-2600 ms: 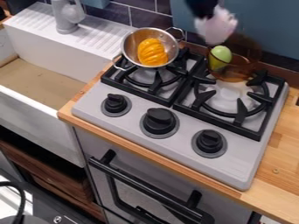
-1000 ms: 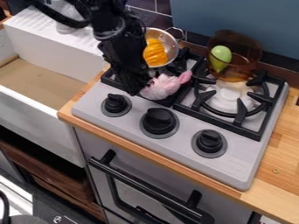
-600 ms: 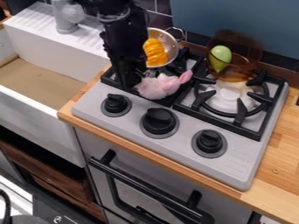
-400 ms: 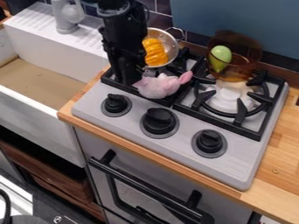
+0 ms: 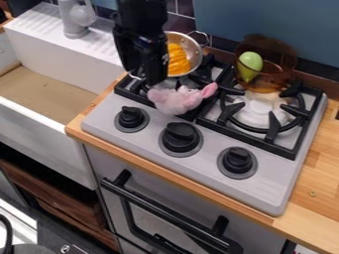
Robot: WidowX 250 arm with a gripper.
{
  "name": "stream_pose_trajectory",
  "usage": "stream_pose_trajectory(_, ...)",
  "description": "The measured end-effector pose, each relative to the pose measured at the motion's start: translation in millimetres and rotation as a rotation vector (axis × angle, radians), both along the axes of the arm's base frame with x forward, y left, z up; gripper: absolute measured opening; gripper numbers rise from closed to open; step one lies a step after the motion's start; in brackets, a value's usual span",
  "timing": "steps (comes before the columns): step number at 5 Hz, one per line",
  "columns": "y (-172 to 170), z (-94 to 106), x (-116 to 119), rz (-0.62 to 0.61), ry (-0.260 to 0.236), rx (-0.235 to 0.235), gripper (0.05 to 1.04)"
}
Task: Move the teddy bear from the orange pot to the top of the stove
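The black gripper hangs over the back left part of the stove, open and holding nothing. Just below and to the right of it in the view, the pale pink teddy bear lies on its side on the left burner grate, its pink end pointing right. The gripper covers a little of the space behind the bear. At the back of the right burner stands the see-through orange pot, with a green pear-like toy inside.
A metal pot holding an orange-yellow toy sits right behind the gripper, partly hidden by it. The sink and faucet are at the left. Black knobs line the stove's front.
The bear went from above the orange pot to the left burner grate, carried by the gripper. The gripper has since let go and risen off it, while the bear stayed nearly in place.
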State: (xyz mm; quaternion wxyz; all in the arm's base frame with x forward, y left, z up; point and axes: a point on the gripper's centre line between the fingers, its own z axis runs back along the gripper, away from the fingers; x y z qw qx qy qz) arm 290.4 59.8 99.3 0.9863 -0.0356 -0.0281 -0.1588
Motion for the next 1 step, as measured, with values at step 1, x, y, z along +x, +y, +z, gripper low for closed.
stream_pose_trajectory(1, 0.2, 7.0, 1.6, 0.007, 0.011, -0.005, 0.993)
